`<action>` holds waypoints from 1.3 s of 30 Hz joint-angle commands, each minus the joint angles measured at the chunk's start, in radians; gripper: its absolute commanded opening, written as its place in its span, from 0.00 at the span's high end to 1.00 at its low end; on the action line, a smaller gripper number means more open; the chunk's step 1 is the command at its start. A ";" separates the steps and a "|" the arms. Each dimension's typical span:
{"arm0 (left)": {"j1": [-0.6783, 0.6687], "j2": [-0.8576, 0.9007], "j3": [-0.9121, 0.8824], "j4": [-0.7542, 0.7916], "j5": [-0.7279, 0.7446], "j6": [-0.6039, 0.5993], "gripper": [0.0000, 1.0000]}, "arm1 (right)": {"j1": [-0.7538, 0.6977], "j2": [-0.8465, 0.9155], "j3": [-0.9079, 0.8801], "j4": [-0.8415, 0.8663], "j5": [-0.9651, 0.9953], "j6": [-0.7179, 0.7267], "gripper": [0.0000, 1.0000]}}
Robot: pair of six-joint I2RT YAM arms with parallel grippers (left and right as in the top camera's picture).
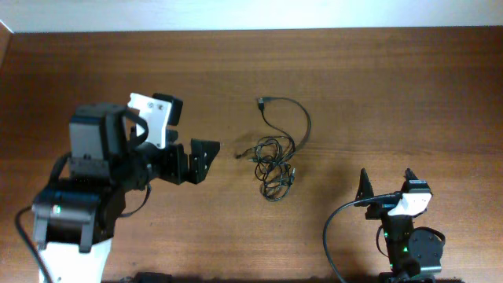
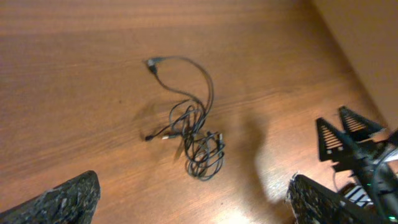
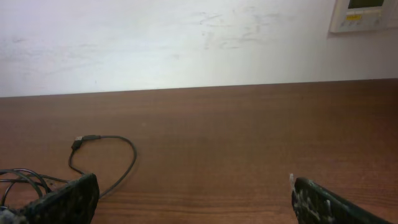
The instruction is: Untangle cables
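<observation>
Your left claw [image 2: 196, 202] is filling the bottom corners of its own wrist view, its two dark fingers [image 2: 65, 200] standing wide apart and gripping nothing. From overhead you are seeing it hanging over the bench [image 1: 393, 79] on the left side, with its open jaws pointing toward the cables [image 1: 273, 161] and bare wood lying between them.

Those cables are lying near the middle of the bench in one knotted clump. One cord is looping out of the clump toward the far edge and ending in a small plug [image 1: 262, 101]. A second plug end [image 1: 240, 155] is sticking out of the clump toward your left claw.

Your right claw [image 1: 387, 185] is sitting near the front right of the bench, well apart from the clump, its jaws also spread wide and holding nothing. In its wrist view the looping cord is lying ahead to the left, and the clump is partly hiding behind one finger [image 3: 62, 202]. Beyond the bench's far edge a pale wall [image 3: 186, 43] is rising.
</observation>
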 commanded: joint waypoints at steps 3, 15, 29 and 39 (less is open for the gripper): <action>-0.018 0.074 0.021 -0.069 -0.013 0.023 0.01 | -0.007 -0.008 -0.008 -0.004 -0.005 0.003 0.02; -0.018 0.174 0.021 -0.098 -0.006 0.023 0.01 | -0.007 -0.008 -0.008 -0.004 -0.005 0.003 0.02; -0.018 0.175 0.021 -0.097 -0.007 0.023 0.01 | -0.007 -0.008 -0.008 -0.004 -0.005 0.003 0.02; -0.018 0.175 0.021 -0.097 -0.006 0.023 0.01 | -0.007 -0.008 -0.008 -0.004 -0.005 0.003 0.01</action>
